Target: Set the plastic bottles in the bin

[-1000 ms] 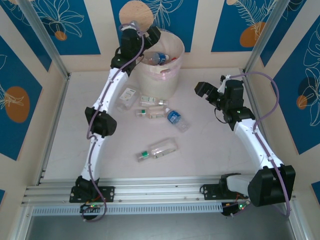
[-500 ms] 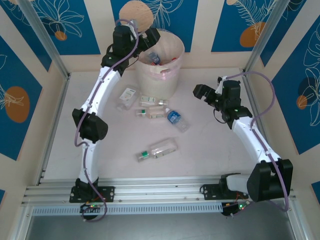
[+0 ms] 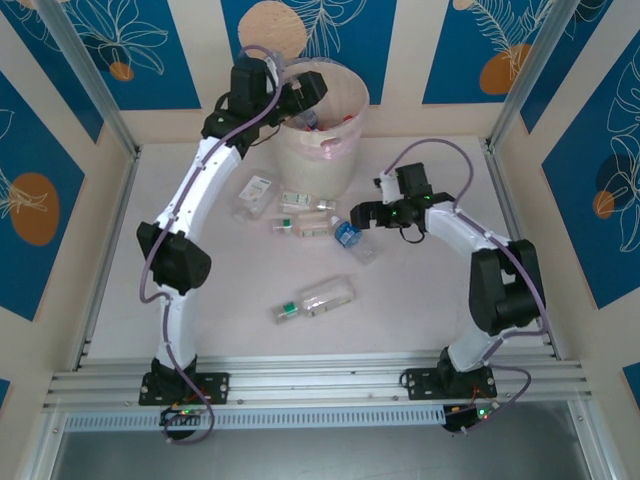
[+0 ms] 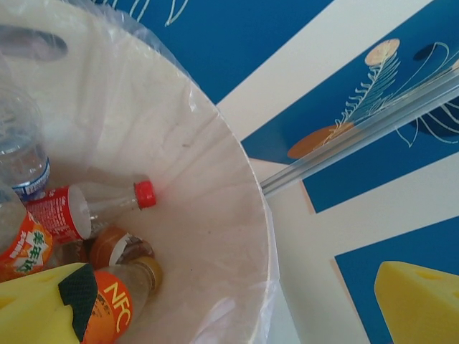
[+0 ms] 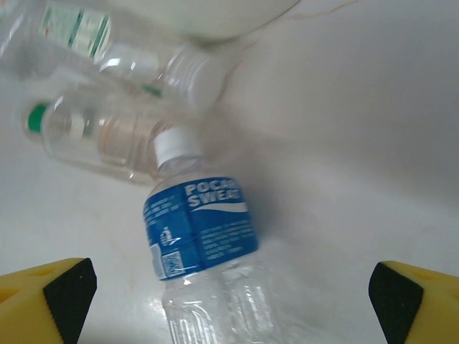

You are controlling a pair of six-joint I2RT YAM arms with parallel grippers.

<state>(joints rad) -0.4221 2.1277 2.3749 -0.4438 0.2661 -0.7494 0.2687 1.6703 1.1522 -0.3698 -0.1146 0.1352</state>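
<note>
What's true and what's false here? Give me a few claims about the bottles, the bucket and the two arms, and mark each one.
1. The bin holds several bottles, among them a red-capped bottle. True.
2. The right gripper is clamped on the blue-label bottle. False: it is open, with the bottle lying on the table between its fingers.
3. The left gripper is over the bin, open and empty. True.
4. Every bottle is in the bin. False: several lie on the table, such as a green-capped bottle.
5. The blue-label bottle has a red cap. False: its cap is white.
</note>
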